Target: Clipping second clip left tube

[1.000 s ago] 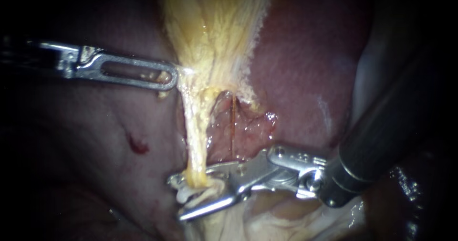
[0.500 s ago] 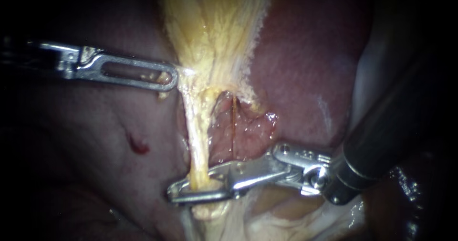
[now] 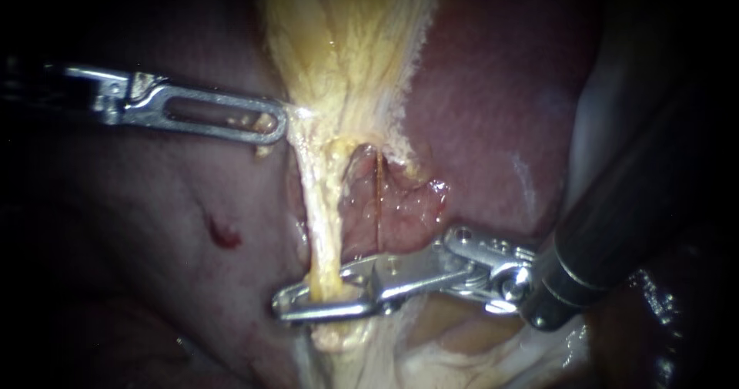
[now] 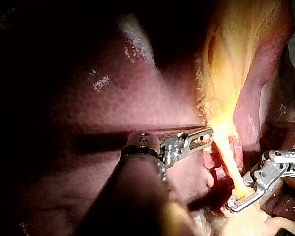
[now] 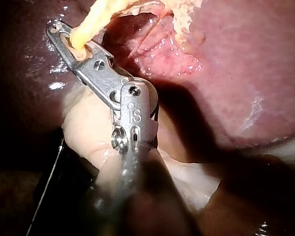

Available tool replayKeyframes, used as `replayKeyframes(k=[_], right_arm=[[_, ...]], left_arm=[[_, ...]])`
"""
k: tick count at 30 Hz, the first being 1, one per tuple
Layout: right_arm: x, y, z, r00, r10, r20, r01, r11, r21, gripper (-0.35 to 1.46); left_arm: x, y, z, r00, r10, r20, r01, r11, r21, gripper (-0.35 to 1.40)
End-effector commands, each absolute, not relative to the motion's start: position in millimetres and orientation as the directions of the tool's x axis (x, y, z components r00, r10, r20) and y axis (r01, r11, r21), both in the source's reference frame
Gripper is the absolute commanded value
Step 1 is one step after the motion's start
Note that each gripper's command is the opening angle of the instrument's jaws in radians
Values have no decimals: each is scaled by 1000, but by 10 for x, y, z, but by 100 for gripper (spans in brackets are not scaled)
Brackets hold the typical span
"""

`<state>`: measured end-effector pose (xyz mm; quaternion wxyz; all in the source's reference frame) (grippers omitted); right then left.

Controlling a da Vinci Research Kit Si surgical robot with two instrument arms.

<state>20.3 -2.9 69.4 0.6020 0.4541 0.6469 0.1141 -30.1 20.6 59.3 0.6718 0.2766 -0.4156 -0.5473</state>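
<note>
You have 2 slender metal instruments in the field: 1 left instrument (image 3: 277, 127) with a long slotted silver tip, and 1 right instrument (image 3: 281, 309) with hinged silver jaws on a dark shaft. You are looking at 2 tubes: 1 thick, stringy yellow left tube (image 3: 323, 227) and 1 hair-thin reddish-brown right tube (image 3: 378, 204). There is 1 pale yellow fibrous gallbladder (image 3: 346, 42), 1 dark red-brown liver (image 3: 493, 112), and 1 small bright red spot (image 3: 222, 233) on the liver's surface.

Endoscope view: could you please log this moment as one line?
step: clipping | right tool: jaws shut on left tube, low on it | left tool: shut on yellow tissue above
</note>
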Motion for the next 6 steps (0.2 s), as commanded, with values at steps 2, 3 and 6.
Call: replayKeyframes(k=[2, 3, 6], right_arm=[[202, -29, 694, 137, 725, -675, 450, 562, 694, -35], [202, -29, 694, 137, 725, -675, 450, 562, 694, -35], [201, -29, 695, 137, 725, -675, 450, 562, 694, -35]], left_arm=[[-301, 206, 593, 55, -965, 256, 505, 248, 827, -35], [-301, 206, 593, 55, -965, 256, 505, 248, 827, -35], [-301, 206, 593, 55, -965, 256, 505, 248, 827, -35]])
